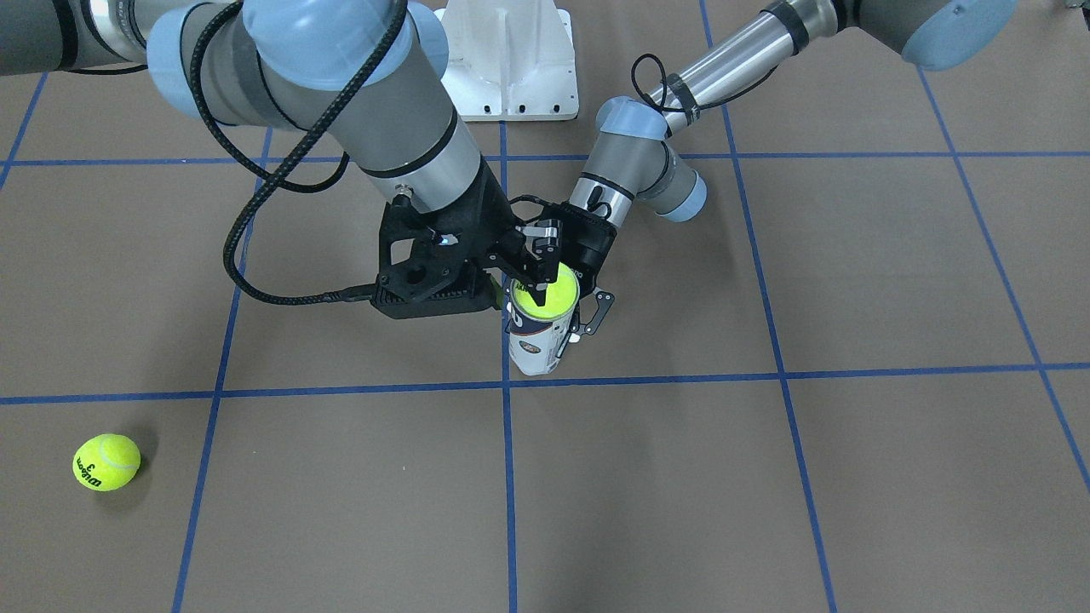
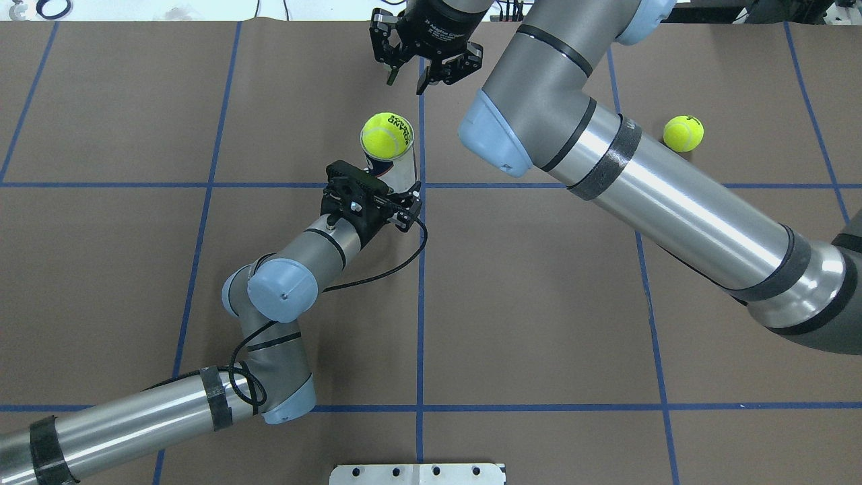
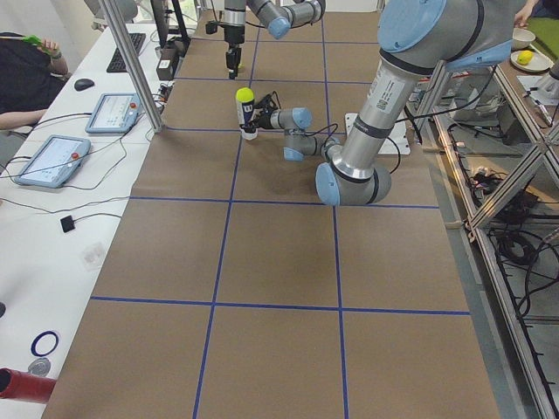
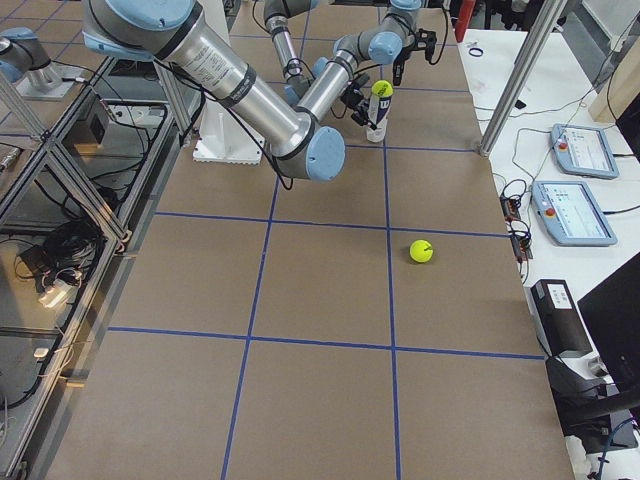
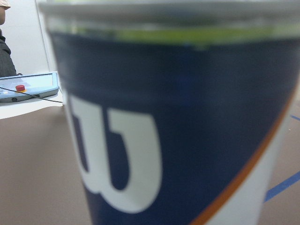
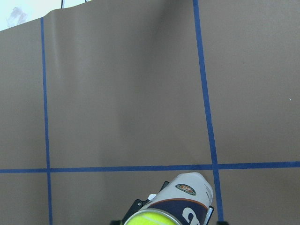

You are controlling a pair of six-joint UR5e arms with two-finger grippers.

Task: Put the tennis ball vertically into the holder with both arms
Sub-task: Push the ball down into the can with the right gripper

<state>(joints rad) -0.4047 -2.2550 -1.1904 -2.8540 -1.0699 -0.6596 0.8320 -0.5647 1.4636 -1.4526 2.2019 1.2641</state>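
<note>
The holder (image 1: pixel 535 345), a clear can with a navy and white label, stands upright near the table's middle. My left gripper (image 2: pixel 397 195) is shut on its side from behind; the left wrist view is filled by the holder's label (image 5: pixel 178 131) with its white W. A yellow tennis ball (image 2: pixel 385 133) sits in the holder's mouth, its top above the rim (image 1: pixel 545 296). My right gripper (image 2: pixel 412 73) is part open and closing, empty, above the ball, apart from it. The right wrist view looks down on the holder (image 6: pixel 187 197) and the ball (image 6: pixel 150 219).
A second tennis ball (image 1: pixel 106 461) lies loose on the brown table, far out on my right side (image 2: pixel 683 133). The white pedestal base (image 1: pixel 511 60) is at the robot's edge. Tablets and cables lie on a white bench (image 3: pixel 52 157) beyond the table.
</note>
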